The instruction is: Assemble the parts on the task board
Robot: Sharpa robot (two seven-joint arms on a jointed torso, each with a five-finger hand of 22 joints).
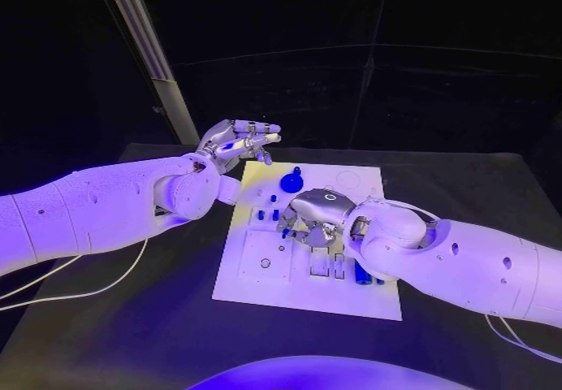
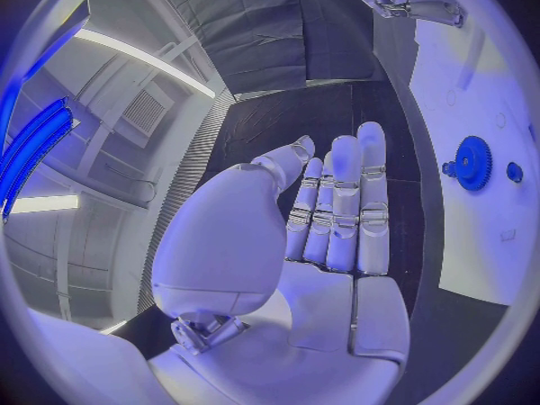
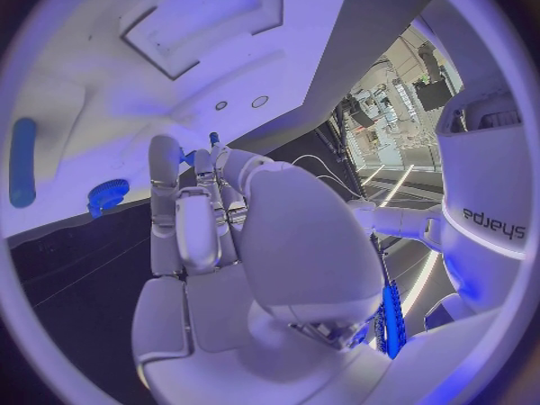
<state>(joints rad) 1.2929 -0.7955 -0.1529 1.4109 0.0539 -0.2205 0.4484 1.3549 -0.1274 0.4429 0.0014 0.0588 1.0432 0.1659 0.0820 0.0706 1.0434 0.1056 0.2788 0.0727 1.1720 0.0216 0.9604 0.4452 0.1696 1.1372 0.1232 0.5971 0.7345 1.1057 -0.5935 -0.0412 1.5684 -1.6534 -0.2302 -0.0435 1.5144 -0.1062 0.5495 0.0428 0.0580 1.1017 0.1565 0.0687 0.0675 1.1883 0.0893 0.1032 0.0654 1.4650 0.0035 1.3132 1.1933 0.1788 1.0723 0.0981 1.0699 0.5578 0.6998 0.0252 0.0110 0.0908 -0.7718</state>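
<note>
The white task board (image 1: 264,272) lies in the middle of the black table. My right hand (image 1: 314,215) hangs over the board's middle with its fingers pointing down. In the right wrist view its fingertips (image 3: 220,162) are apart, with a small blue peg (image 3: 214,139) just beyond them. My left hand (image 1: 240,142) is raised by the board's far left corner, its fingers (image 2: 343,207) stretched out and holding nothing. A blue gear (image 1: 291,183) (image 2: 472,162) (image 3: 109,193) sits on the far part of the board. Small blue pegs (image 1: 274,214) stand just left of the right hand.
A long blue part (image 1: 363,276) (image 3: 22,162) lies near the board's front right, beside several slots (image 1: 328,264). A pale slanted post (image 1: 158,69) rises behind the table's far left. White cables (image 1: 82,276) trail over the table at the left.
</note>
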